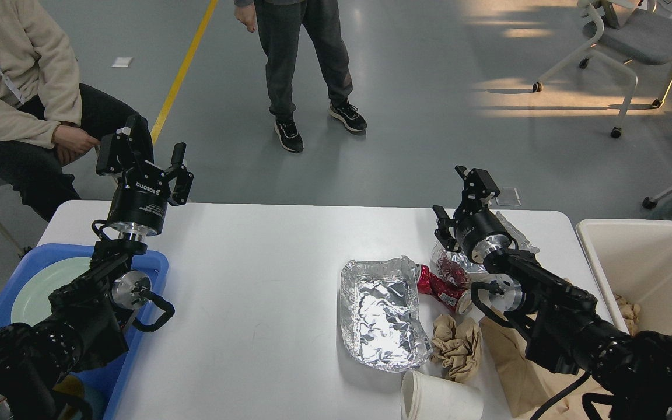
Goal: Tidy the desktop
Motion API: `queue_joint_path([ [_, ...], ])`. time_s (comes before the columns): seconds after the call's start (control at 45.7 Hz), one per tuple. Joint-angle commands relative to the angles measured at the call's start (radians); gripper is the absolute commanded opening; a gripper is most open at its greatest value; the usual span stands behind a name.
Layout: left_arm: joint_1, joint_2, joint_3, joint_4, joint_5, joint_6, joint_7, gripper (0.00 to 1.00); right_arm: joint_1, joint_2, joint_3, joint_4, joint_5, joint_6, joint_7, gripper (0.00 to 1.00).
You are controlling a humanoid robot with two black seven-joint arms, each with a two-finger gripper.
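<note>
Worktop, white and broad, carries everything that matters here, and nearly all of it sits toward the right end. At the left edge a blue tray overlaps the near-left corner, with a pale plate lying in it. The left gripper hangs over the far-left corner, fingers spread apart and holding nothing; no litter lies on that side at all.

Past the bare middle comes the clutter. A foil tray lies with its long axis running from far edge to near edge. Just right of it, touching its far corner, is a crushed red wrapper, and behind that a crumpled clear bag. Nearer the front edge sit a brown paper wad, a white cup on its side at the near edge, and a flat brown bag partly under the right arm.

The right gripper is raised near the far-right edge, fingers parted and empty, with the litter on its near side, below and slightly left. Off the right edge stands a cream bin.

By my reckoning the right arm is far the closer one, so it should take the next piece and carry it rightward to the bin.
</note>
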Motion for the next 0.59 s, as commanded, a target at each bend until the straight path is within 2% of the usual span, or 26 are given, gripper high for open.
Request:
queue_joint_path([
  [0.0,0.0,0.0,0.0,0.0,-0.001,0.0,0.0,0.96,0.0,0.0,0.0,0.0,0.0,0.0,0.0,1.0],
  [0.569,0.0,0.0,0.0,0.001,-0.001,0.0,0.0,0.96,0.002,0.0,0.015,0.0,0.003,-0.015,-0.003,1.0],
])
